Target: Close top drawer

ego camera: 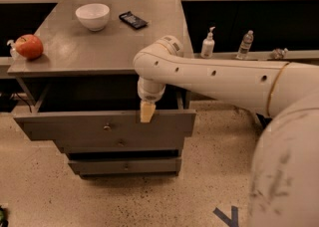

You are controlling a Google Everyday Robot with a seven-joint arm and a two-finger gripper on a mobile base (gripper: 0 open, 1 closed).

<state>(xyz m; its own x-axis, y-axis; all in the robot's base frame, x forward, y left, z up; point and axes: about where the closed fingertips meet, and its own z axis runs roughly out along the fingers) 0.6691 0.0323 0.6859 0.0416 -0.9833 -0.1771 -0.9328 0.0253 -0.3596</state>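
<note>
The top drawer point(75, 129) is pulled out of the grey cabinet point(119, 52). Its wide flat front panel has a small silvery knob point(106, 127) at the centre, and the dark inside shows behind the panel. My gripper point(146, 112) hangs from the white arm point(214, 79) and reaches down at the top edge of the drawer's front panel, right of the knob. Its tan tip lies against the panel's top edge.
On the cabinet top stand a white bowl point(93, 16), a black flat device point(133, 20) and a red apple point(29, 47). Two shorter drawer fronts point(119, 144) sit below. Two bottles point(208, 44) stand at the right. My own white body point(289, 171) fills the lower right.
</note>
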